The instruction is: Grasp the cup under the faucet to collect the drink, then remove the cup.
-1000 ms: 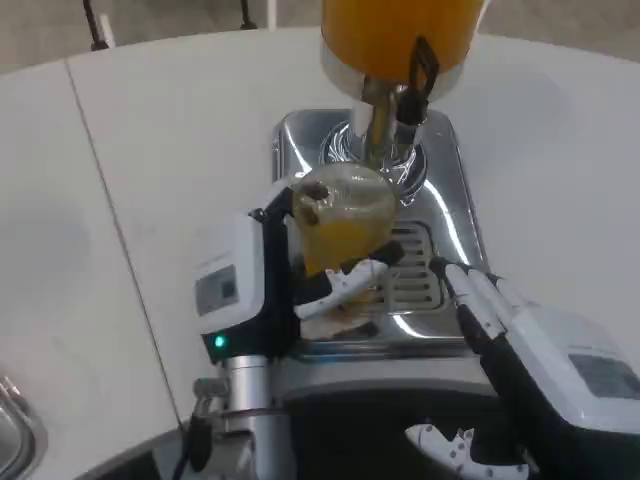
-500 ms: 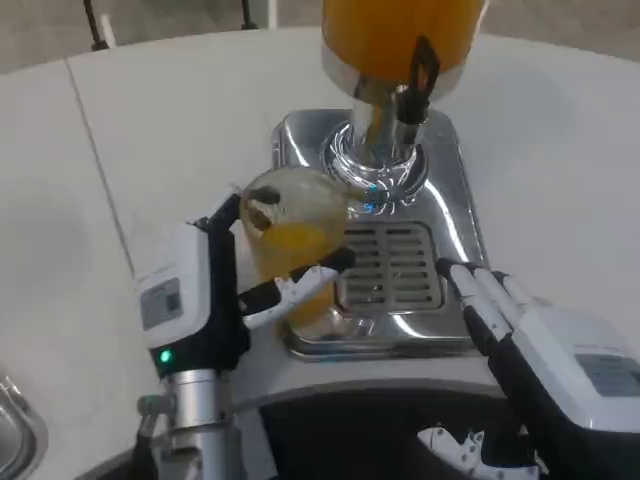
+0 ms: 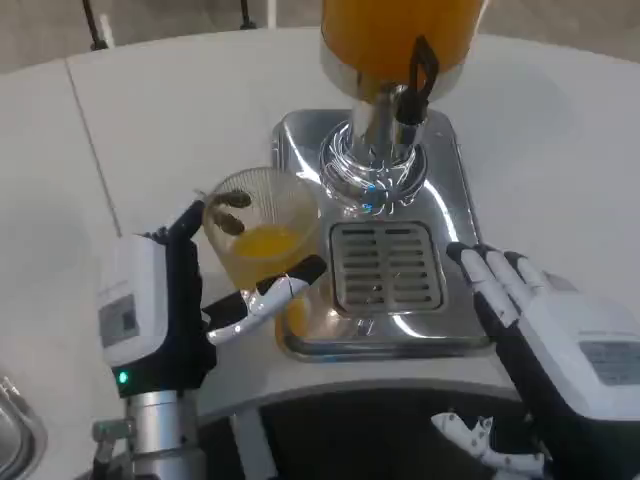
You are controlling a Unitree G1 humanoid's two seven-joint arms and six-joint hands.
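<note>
Your left hand point(image 3: 165, 310) grips the cup point(image 3: 258, 240) of orange drink, left of the grille point(image 3: 385, 268); your right hand point(image 3: 545, 350) lies spread, holding nothing.

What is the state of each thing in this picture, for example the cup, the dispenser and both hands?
cup: held by the left hand, partly filled with orange drink, left of the drip tray, not under the faucet.
left hand: grips the cup.
right hand: holds nothing, fingers straight, beside the tray.
faucet: no drink running that I can see.
dispenser tank: holds orange drink.
drip tray: nothing standing on its grate.
</note>
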